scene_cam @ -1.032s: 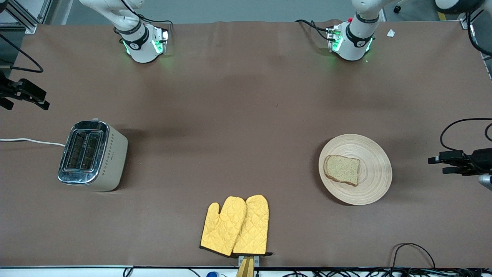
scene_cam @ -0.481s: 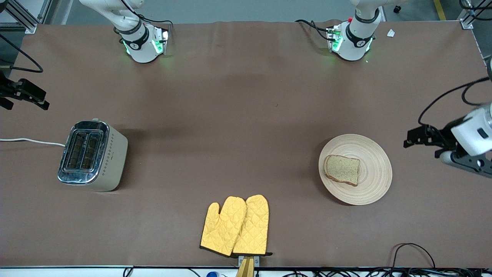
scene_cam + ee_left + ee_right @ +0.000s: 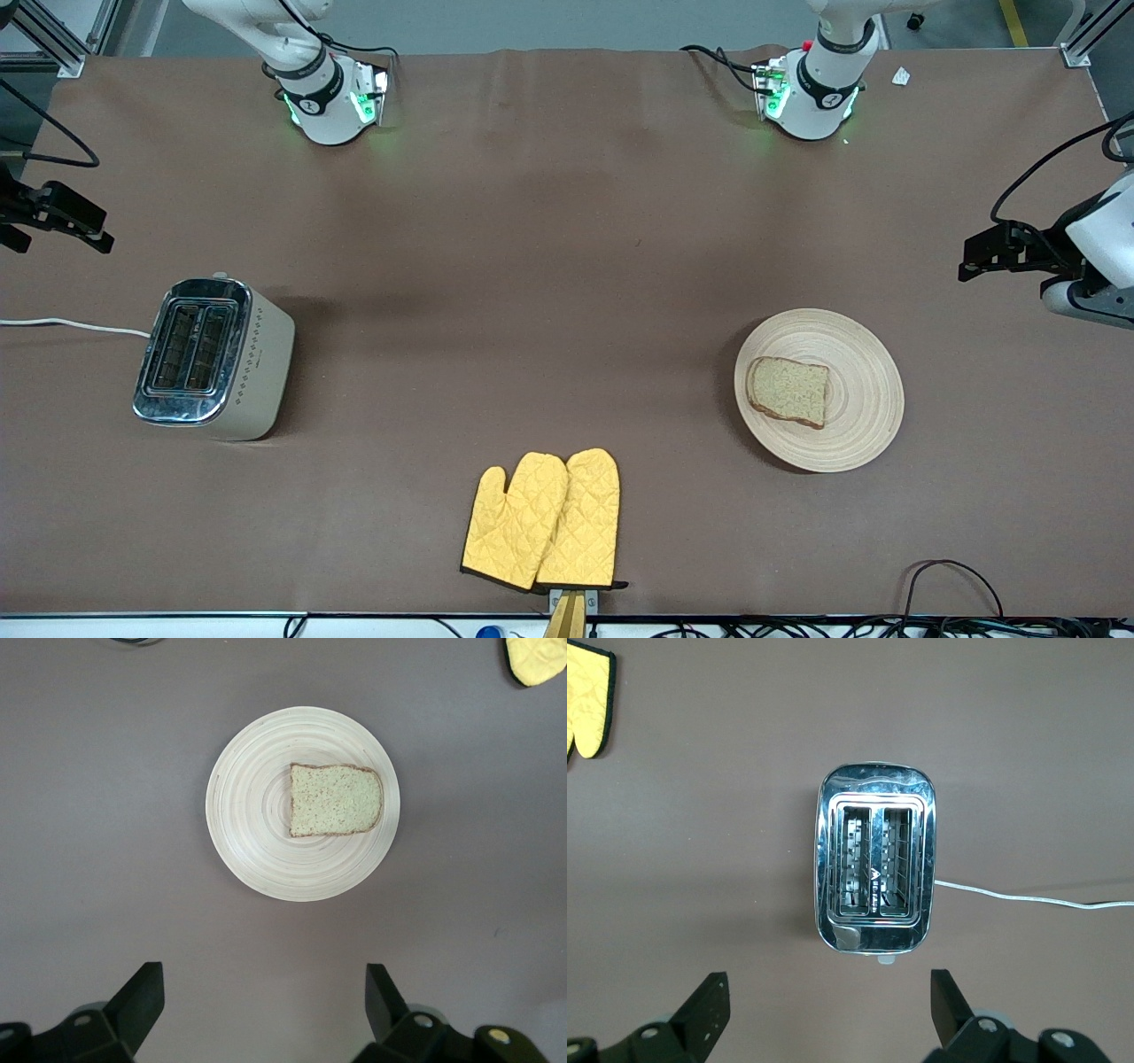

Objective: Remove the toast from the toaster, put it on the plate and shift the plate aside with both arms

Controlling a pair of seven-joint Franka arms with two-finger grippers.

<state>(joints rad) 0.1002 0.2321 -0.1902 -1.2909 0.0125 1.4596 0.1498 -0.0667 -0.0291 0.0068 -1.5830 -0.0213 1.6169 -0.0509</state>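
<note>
— Left gripper has swung up and toward the back of the table, compared with a second ago; nothing else has shifted. Its fingers stand spread wide, holding nothing, as seen from its own wrist camera.

— And the toast?

— Flat on the plate, off-centre toward the right arm's side. The toaster sits well apart, at the right arm's end, both slots empty, white cord trailing off the table's edge.

— Right gripper?

— Hovers at that same end near the toaster, fingers also spread, empty. That arm looks to be waiting.

— So what could still go wrong?

— By my reading the job is nearly done, with the plate set toward the left arm's end. If it needs another move, the rim is low and shallow; a grip from one side could tip it and slide the toast off. Two arms lifting unevenly would do the same. The mitts lie near the front edge, clear of both, so they seem no hazard.
</note>
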